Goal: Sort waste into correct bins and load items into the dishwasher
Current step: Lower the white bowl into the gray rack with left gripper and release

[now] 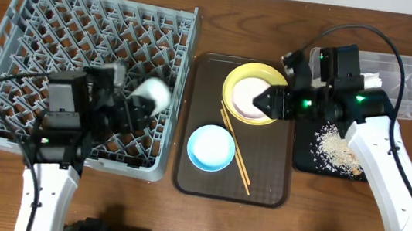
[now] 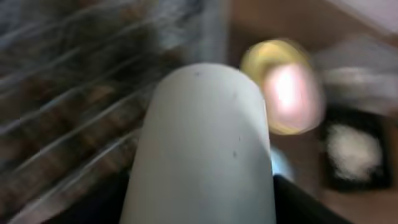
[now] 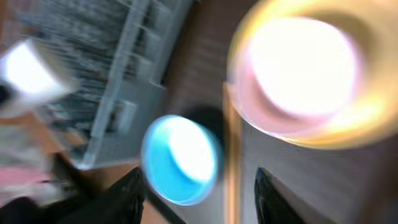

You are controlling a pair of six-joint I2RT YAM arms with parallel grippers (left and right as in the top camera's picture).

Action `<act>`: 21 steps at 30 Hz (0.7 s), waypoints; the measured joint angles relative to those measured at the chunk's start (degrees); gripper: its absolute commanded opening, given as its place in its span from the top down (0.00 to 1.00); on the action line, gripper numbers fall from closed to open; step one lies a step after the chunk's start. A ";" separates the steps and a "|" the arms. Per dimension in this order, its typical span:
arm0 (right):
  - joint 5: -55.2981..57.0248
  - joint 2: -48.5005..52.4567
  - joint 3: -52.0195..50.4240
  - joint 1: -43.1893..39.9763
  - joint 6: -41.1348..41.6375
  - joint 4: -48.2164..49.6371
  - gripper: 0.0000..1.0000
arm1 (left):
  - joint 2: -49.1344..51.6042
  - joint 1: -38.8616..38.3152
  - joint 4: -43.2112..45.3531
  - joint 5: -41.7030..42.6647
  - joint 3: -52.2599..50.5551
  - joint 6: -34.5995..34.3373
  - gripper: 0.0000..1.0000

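Above rack [image 1: 84,24], cup [image 1: 153,91] pinched in left end effector [image 1: 145,101]; right end effector [image 3: 198,180] spread, clear only wrist-side

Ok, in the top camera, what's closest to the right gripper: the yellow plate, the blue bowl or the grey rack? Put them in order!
From the right gripper:
1. Yellow plate, right at its fingertips.
2. Blue bowl, lower left in the picture, on the brown tray.
3. Grey rack, far left.

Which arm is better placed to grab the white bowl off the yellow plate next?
Right. The right gripper, open, hovers at the white bowl on the yellow plate; the left gripper holds the cup over the rack.
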 measured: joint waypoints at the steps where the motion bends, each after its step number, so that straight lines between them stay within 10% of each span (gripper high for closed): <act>1: 2.40 -0.31 0.35 0.00 -0.57 -1.22 0.45 | 0.00 0.83 -3.78 -3.89 1.38 -0.04 0.45; 15: 12.87 -2.29 3.78 -1.79 -4.00 -7.37 0.44 | 4.63 5.73 -16.50 -24.55 6.19 0.11 0.44; 21: 13.11 -2.29 3.78 -1.79 -4.46 -8.46 0.30 | 14.32 5.77 -12.17 -25.11 6.19 0.15 0.18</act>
